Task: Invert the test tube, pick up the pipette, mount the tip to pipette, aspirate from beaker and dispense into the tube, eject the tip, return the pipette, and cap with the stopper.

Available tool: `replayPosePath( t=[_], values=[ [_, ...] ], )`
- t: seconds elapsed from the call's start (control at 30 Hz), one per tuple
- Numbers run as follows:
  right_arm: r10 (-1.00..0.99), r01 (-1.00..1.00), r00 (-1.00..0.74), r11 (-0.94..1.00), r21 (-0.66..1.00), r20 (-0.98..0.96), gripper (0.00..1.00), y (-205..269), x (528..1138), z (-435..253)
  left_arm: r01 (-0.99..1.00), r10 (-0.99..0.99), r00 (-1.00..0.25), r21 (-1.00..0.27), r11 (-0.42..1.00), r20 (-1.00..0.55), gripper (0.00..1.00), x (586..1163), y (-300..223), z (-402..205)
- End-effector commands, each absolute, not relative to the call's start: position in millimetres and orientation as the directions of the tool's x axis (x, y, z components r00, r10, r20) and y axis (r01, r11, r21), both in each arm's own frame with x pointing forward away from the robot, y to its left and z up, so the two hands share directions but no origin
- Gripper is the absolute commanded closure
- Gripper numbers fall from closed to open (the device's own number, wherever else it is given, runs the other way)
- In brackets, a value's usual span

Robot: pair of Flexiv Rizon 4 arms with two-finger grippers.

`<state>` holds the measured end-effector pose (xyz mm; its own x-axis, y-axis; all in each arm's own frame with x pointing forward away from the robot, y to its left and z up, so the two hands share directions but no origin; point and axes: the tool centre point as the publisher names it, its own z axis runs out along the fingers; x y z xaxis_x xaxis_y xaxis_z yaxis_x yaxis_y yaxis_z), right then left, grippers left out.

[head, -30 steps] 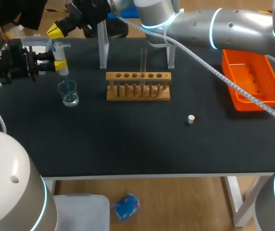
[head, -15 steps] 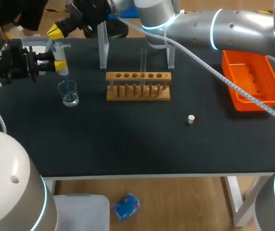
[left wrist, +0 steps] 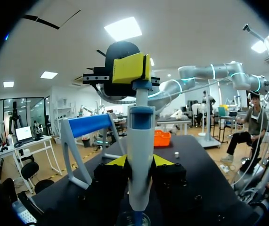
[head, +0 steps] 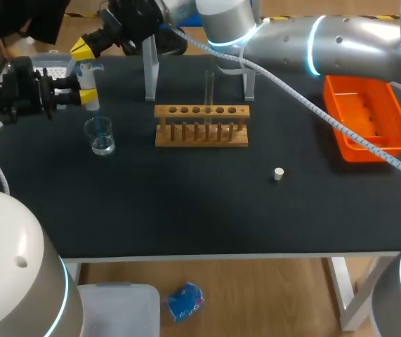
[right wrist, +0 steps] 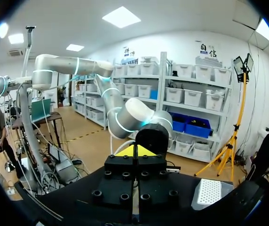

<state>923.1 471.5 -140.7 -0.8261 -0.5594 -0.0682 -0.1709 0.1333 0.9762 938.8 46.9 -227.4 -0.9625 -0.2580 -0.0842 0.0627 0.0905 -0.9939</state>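
Over the beaker (head: 102, 138) of clear liquid, left tool (head: 88, 95) pinches the pipette (left wrist: 140, 136); right tool (head: 82, 49) pressed together.

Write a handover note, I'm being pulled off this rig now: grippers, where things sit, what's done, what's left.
Left gripper: shut on the pipette, upright, tip down in the beaker of clear liquid.
Right gripper: shut, right above the pipette's plunger.
Test tube stands in the wooden rack; stopper lies loose on the table, apart from it.
Done: pipette picked up, tip mounted.
Left: finish aspirating, dispense into tube, eject tip, return pipette, cap.
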Motion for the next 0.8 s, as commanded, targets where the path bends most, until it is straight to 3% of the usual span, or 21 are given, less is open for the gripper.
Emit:
replayPosePath(
  t=[0.03,0.8],
  values=[
    [-0.557,-0.167,-0.828,0.130,0.977,-0.068,1.00,470.8,923.1,-147.7,0.064,-0.260,-0.962,-0.994,0.089,-0.086,1.00,939.6,46.8,-224.6],
    [-0.555,-0.134,-0.832,0.149,0.980,-0.029,1.00,473.7,925.5,-161.6,0.064,-0.260,-0.962,-0.994,0.089,-0.086,1.00,939.6,46.8,-224.6]
  ],
)
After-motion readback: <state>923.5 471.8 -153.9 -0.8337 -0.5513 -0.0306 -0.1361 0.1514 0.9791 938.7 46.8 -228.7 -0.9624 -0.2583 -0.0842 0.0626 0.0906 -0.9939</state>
